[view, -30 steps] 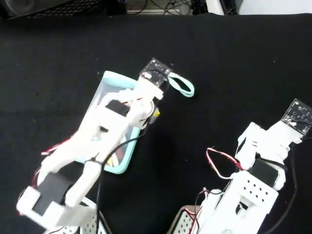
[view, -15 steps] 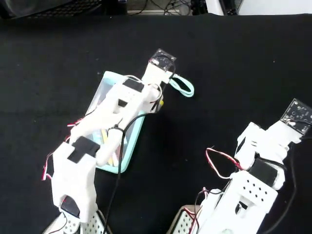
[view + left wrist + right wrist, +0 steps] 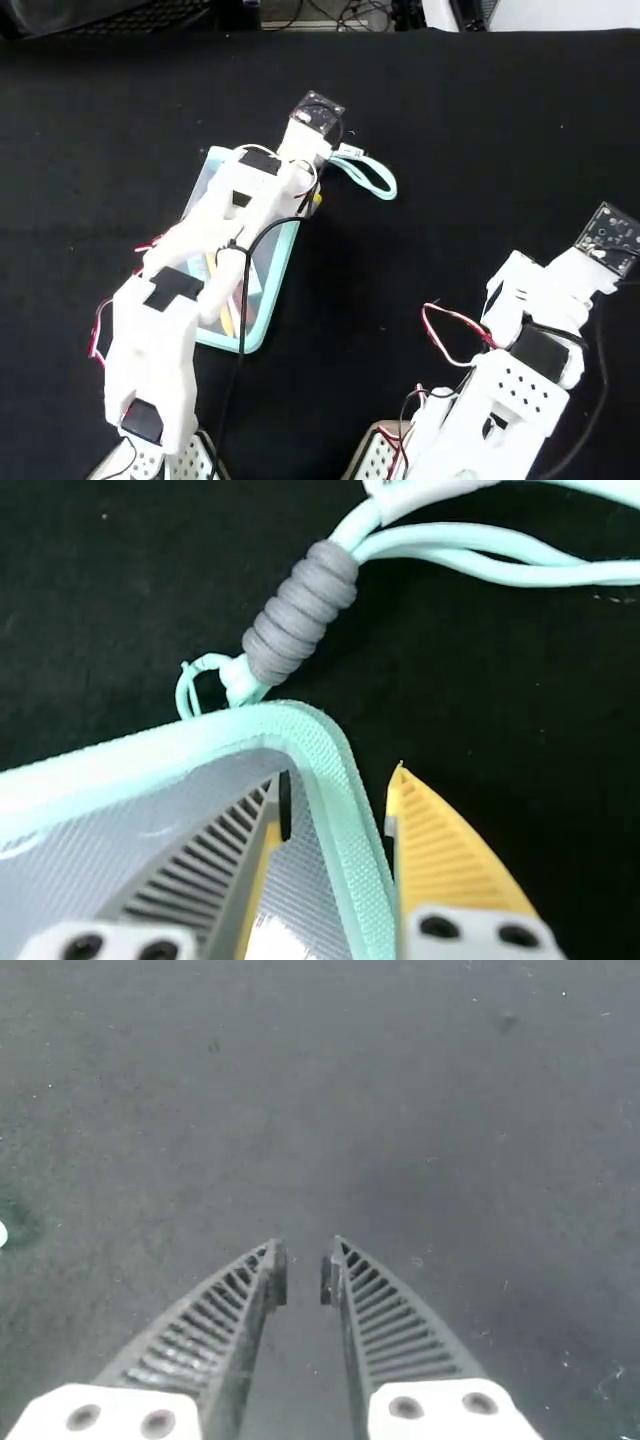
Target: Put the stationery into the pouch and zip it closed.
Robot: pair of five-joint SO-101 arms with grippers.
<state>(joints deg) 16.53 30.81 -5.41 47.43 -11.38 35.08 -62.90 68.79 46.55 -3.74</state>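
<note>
The mint pouch (image 3: pixel 262 300) lies flat under my left arm, with pencils (image 3: pixel 222 312) showing through its clear face. Its strap loop (image 3: pixel 372 178) trails off the far corner. My left gripper (image 3: pixel 316 196) sits at that corner. In the left wrist view the left gripper (image 3: pixel 340 790) is open around the pouch's mint rim (image 3: pixel 352 840), with the grey finger (image 3: pixel 230 850) over the clear face and the yellow finger (image 3: pixel 440 850) outside. A grey knotted cord (image 3: pixel 300 610) joins the corner to the strap (image 3: pixel 480 555). My right gripper (image 3: pixel 305 1265) hangs over bare cloth, its fingers nearly together and holding nothing.
A black cloth (image 3: pixel 470 130) covers the whole table. The right arm (image 3: pixel 535 330) stands at the near right with red wires (image 3: pixel 450 335) looping beside it. Cables and equipment lie beyond the far edge (image 3: pixel 300 15).
My left arm has stretched out along the pouch, its gripper staying at the strap corner. The strap loop shifted slightly. The right arm has not moved.
</note>
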